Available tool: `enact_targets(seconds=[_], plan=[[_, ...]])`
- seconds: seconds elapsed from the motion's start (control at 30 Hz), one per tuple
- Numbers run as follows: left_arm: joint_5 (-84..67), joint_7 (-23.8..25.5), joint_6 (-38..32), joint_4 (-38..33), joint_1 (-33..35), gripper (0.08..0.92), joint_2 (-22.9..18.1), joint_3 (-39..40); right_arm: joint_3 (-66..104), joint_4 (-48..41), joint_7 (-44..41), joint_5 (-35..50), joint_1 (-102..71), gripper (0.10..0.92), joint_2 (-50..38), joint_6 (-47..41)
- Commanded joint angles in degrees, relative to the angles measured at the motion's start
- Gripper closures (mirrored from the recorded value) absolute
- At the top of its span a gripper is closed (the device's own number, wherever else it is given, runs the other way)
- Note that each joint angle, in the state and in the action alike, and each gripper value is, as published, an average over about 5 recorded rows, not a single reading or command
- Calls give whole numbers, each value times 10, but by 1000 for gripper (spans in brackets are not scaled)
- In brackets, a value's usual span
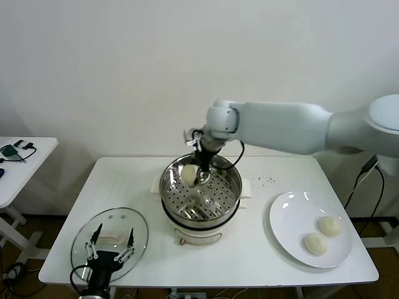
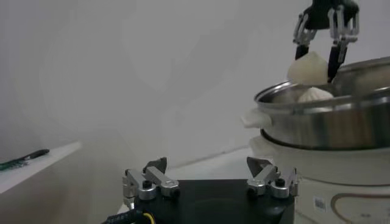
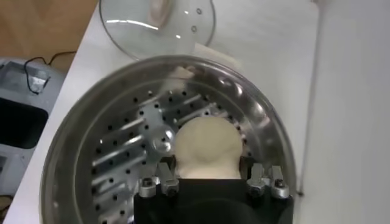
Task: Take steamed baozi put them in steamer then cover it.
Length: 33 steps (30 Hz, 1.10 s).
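Note:
My right gripper (image 1: pixel 196 173) is shut on one cream-white baozi (image 1: pixel 188 175) and holds it just above the back-left of the steel steamer (image 1: pixel 232 194). In the right wrist view the baozi (image 3: pixel 207 141) sits between the fingers over the perforated tray (image 3: pixel 116 152). In the left wrist view the held baozi (image 2: pixel 308 67) hangs above the steamer's rim (image 2: pixel 329 119), with a second cream shape (image 2: pixel 315 95) under it. Two baozi (image 1: pixel 328 225) (image 1: pixel 315 244) lie on the white plate (image 1: pixel 282 215). The glass cover (image 1: pixel 140 227) lies at the front left. My left gripper (image 1: pixel 111 248) hovers open above it.
The steamer stands mid-table on its white base (image 1: pixel 198 237). The plate is at the right front. A small side table (image 1: pixel 25 165) with cables stands to the left. The cover also shows in the right wrist view (image 3: pixel 131 27), beyond the steamer.

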Motion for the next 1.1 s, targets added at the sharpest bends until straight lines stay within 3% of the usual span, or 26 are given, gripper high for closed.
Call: enact_targets(seconds=[0.03,0.33,0.57,0.7,1.1], plan=[[0,1,0,1,0,177,2,0,-2,-17,10,-7,-40,359,33,-6],[3,1,2,5,-9,177,2,1,8,-29,7,-22,-58,350,35,-5],[5,3,5,5,-16,177,3,1,16,-28,-5,-25,-54,220,31,-8],[6,2,5,4,-15,177,4,-1,24,-12,-13,-25,-35,204,12,-6],[8,1,5,1,-10,177,5,0,-3,119,-92,-48,116,203,-202,50]])
